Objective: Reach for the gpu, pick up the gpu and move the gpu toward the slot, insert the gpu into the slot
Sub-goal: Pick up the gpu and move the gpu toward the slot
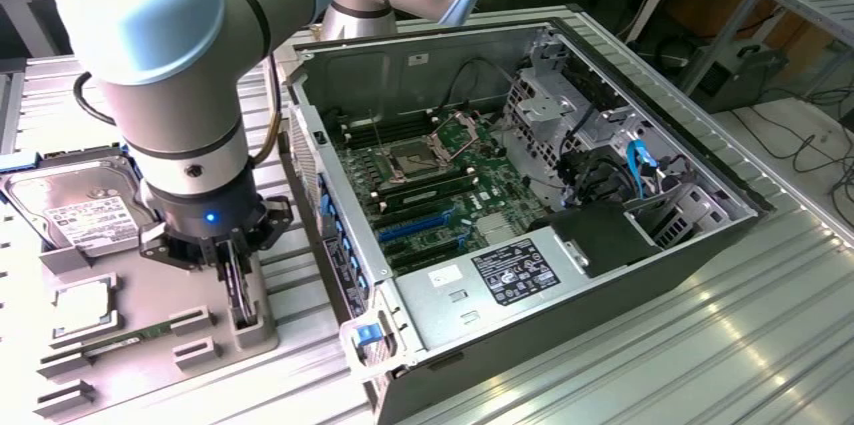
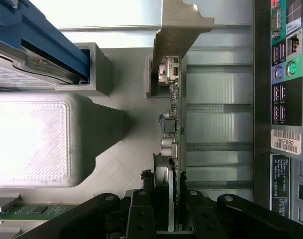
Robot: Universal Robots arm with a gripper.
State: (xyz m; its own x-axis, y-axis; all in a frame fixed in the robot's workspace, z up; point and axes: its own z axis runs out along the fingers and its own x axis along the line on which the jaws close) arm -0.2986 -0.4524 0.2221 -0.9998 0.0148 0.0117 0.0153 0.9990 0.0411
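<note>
Ribbed metal tabletop held an open computer case, and beside it the gripper had its jaws closed on the gpu, standing edge-on in its grey holder, where a crooked pull could have wedged the card or let it slip.

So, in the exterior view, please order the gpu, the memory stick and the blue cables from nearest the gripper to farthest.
1. gpu, at the gripper.
2. memory stick, on the tray nearby.
3. blue cables, inside the case, exterior view's right.
</note>
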